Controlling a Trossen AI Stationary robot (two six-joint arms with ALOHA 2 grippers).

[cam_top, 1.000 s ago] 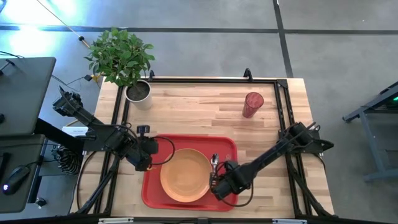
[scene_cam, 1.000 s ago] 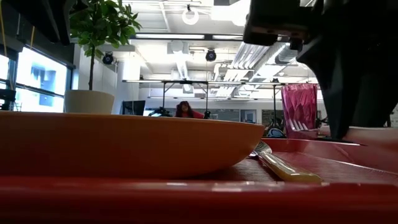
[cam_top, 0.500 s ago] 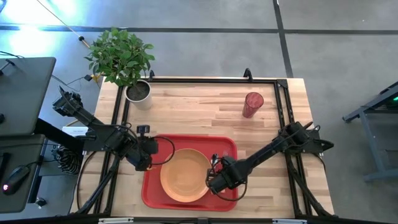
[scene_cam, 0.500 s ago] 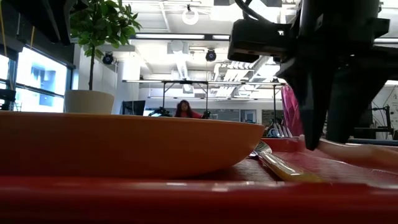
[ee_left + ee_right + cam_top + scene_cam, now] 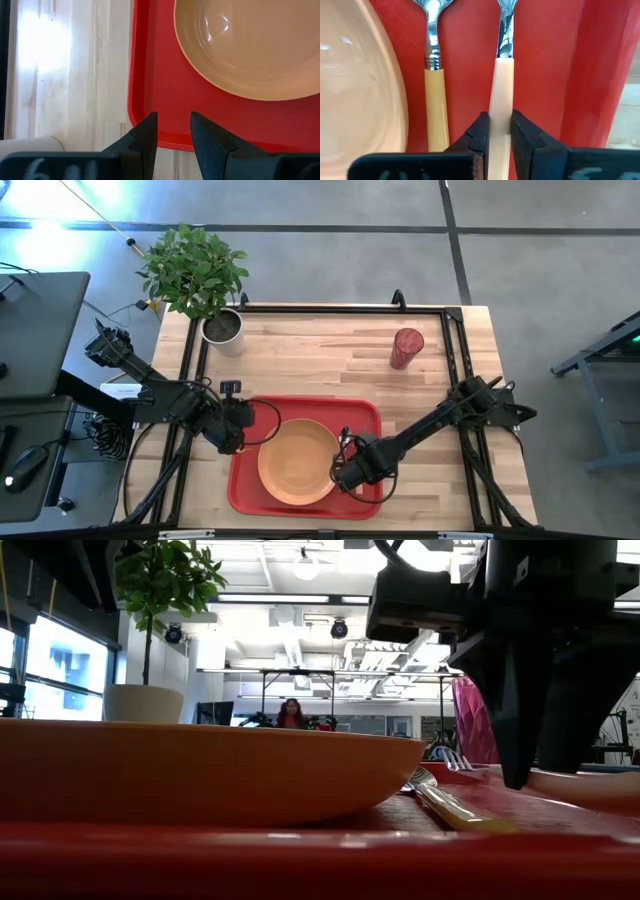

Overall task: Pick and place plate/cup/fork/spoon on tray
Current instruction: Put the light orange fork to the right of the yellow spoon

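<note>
Wooden table (image 5: 320, 350), potted plant (image 5: 200, 280), cup (image 5: 406, 348) far off; right claw (image 5: 496, 131) pinching fork (image 5: 501, 100) beside spoon (image 5: 434, 90).

A grey concrete floor (image 5: 330, 240) surrounds the wooden table (image 5: 310, 355); ceiling lights (image 5: 305, 567) glow above bright windows (image 5: 60, 680).

table (image 5: 320, 350): light wood butcher-block, black frame around edges | tray (image 5: 250, 485) flat on near-centre, close to front edge | cup (image 5: 406, 347) upright on far right, well apart from tray | potted plant (image 5: 222, 328) on far-left corner | remaining wood bare
</note>
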